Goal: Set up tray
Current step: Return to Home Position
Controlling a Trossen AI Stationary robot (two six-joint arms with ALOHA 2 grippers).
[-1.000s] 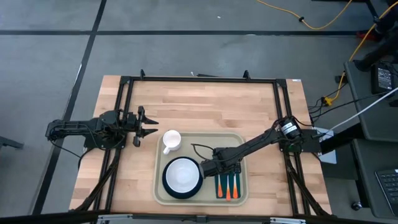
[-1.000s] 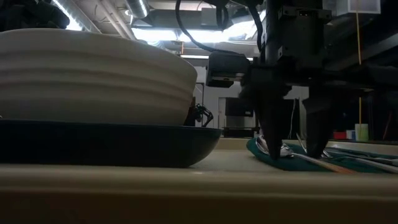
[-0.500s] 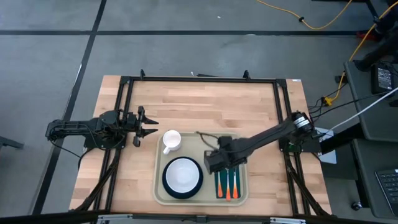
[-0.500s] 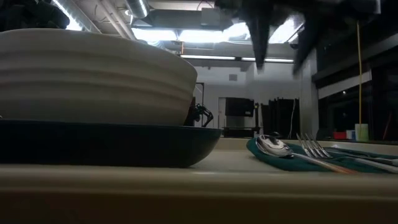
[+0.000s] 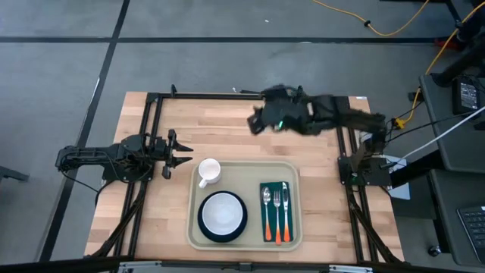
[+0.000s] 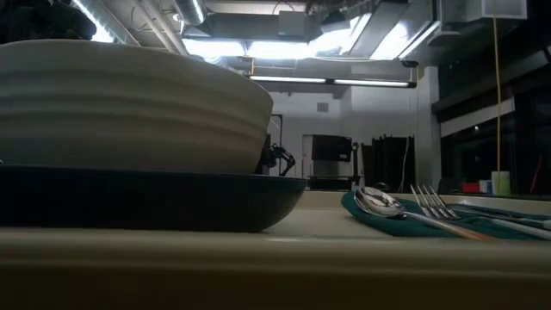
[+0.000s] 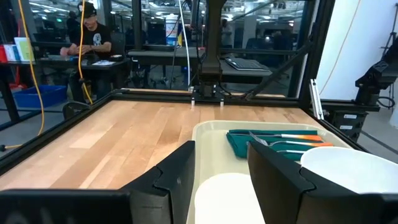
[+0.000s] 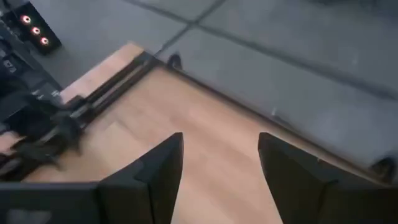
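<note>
Since a second ago my right gripper (image 5: 256,123) has left the napkin (image 5: 273,186) and swung high toward the far table edge, its fingers wide apart and empty. My left gripper (image 5: 182,152) waits with fingers apart, holding nothing. The tray (image 5: 244,164) starts just beside it and lies well apart from the right one. On it are cup (image 5: 209,171), plate (image 5: 200,216), then cutlery on the napkin. I judge the setting complete, with only homing left.
</note>
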